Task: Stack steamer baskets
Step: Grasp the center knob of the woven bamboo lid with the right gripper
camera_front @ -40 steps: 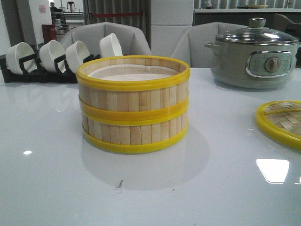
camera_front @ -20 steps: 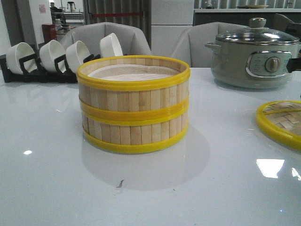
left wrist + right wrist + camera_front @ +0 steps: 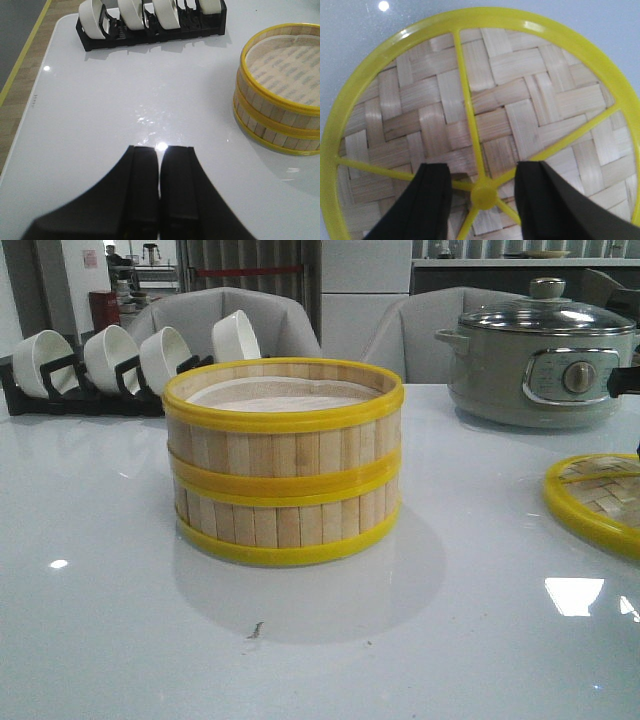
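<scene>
Here, glossy white table (image 3: 120, 640), perhaps dining chairs (image 3: 230, 315) behind

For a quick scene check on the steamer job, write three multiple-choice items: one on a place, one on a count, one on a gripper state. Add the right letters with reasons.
1. Where does the woven lid lie?
A. On top of the stacked steamer baskets
B. Flat on the white table, at the robot's right of the stack
C. In the black rack with the bowls

2. How many baskets are in the stack?
A. One
B. Two
C. Four

3. How does the right gripper stand?
A. Open above the lid's yellow hub
B. Shut on the lid's rim
C. Shut on a white bowl

Answers:
1 B: the front view shows the lid on the table, apart from the stack.
2 B: two slat rings sit one on the other.
3 A: the right wrist view shows the jaws spread on either side of the hub.
</scene>
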Action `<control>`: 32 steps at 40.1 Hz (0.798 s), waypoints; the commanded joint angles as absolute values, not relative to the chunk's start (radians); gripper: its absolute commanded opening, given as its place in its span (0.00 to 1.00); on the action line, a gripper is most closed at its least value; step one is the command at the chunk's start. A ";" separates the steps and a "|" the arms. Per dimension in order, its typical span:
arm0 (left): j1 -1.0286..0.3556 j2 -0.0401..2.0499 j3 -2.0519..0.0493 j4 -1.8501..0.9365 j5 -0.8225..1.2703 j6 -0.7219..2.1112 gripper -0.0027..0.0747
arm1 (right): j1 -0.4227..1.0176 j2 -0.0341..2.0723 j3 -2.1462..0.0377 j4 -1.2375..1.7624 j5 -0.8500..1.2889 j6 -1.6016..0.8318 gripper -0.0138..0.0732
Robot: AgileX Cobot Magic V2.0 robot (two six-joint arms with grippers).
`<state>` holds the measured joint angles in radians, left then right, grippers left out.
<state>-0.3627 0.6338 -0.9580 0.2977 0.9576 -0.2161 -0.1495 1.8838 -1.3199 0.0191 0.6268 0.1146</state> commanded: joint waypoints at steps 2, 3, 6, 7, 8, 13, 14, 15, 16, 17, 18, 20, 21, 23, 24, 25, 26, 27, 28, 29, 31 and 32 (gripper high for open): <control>-0.369 0.633 -0.984 0.315 0.887 -0.227 0.15 | -0.153 1.832 -1.355 0.029 0.609 0.112 0.63; -0.369 0.633 -0.984 0.315 0.887 -0.227 0.15 | -0.153 1.832 -1.355 0.029 0.609 0.112 0.63; -0.369 0.633 -0.984 0.315 0.887 -0.227 0.15 | -0.153 1.832 -1.355 0.029 0.610 0.112 0.63; -0.369 0.633 -0.984 0.315 0.887 -0.227 0.15 | -0.153 1.832 -1.355 0.029 0.610 0.112 0.63; -0.369 0.633 -0.984 0.315 0.887 -0.227 0.15 | -0.153 1.833 -1.355 0.029 0.610 0.112 0.63; -0.369 0.633 -0.984 0.315 0.887 -0.227 0.15 | -0.153 1.839 -1.355 0.029 0.610 0.112 0.63; -0.369 0.633 -0.984 0.315 0.887 -0.227 0.15 | -0.153 1.841 -1.355 0.029 0.611 0.112 0.63; -0.369 0.633 -0.984 0.315 0.887 -0.227 0.15 | -0.153 1.842 -1.355 0.029 0.613 0.112 0.63; -0.369 0.633 -0.984 0.315 0.887 -0.227 0.15 | -0.153 1.843 -1.355 0.029 0.614 0.112 0.63; -0.369 0.633 -0.984 0.315 0.887 -0.227 0.15 | -0.153 1.843 -1.355 0.029 0.614 0.112 0.63; -0.369 0.633 -0.984 0.315 0.887 -0.227 0.15 | -0.153 1.843 -1.355 0.029 0.614 0.112 0.63; -0.369 0.633 -0.984 0.315 0.887 -0.227 0.15 | -0.153 1.843 -1.355 0.029 0.612 0.112 0.63; -0.369 0.633 -0.984 0.315 0.887 -0.227 0.15 | -0.153 1.843 -1.355 0.029 0.612 0.112 0.63; -0.369 0.633 -0.984 0.315 0.887 -0.227 0.15 | -0.153 1.843 -1.355 0.029 0.609 0.112 0.63; -0.369 0.633 -0.984 0.315 0.887 -0.227 0.15 | -0.153 1.843 -1.355 0.029 0.609 0.112 0.63; -0.369 0.633 -0.984 0.315 0.887 -0.227 0.15 | -0.153 1.843 -1.355 0.029 0.609 0.112 0.63; -0.369 0.633 -0.984 0.315 0.887 -0.227 0.15 | -0.153 1.843 -1.355 0.029 0.607 0.112 0.63; -0.369 0.633 -0.984 0.315 0.887 -0.227 0.15 | -0.153 1.844 -1.355 0.029 0.607 0.112 0.63; -0.369 0.633 -0.984 0.315 0.887 -0.227 0.15 | -0.153 1.845 -1.355 0.029 0.607 0.112 0.63; -0.369 0.633 -0.984 0.315 0.887 -0.227 0.15 | -0.153 1.848 -1.355 0.029 0.607 0.112 0.63; -0.369 0.633 -0.984 0.315 0.887 -0.227 0.15 | -0.153 1.851 -1.355 0.029 0.607 0.112 0.63; -0.369 0.633 -0.984 0.315 0.887 -0.227 0.15 | -0.153 1.853 -1.355 0.029 0.607 0.112 0.63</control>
<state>-0.3627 0.6338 -0.9580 0.2977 0.9576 -0.2161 -0.1495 1.8922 -1.3199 0.0311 0.6435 0.1146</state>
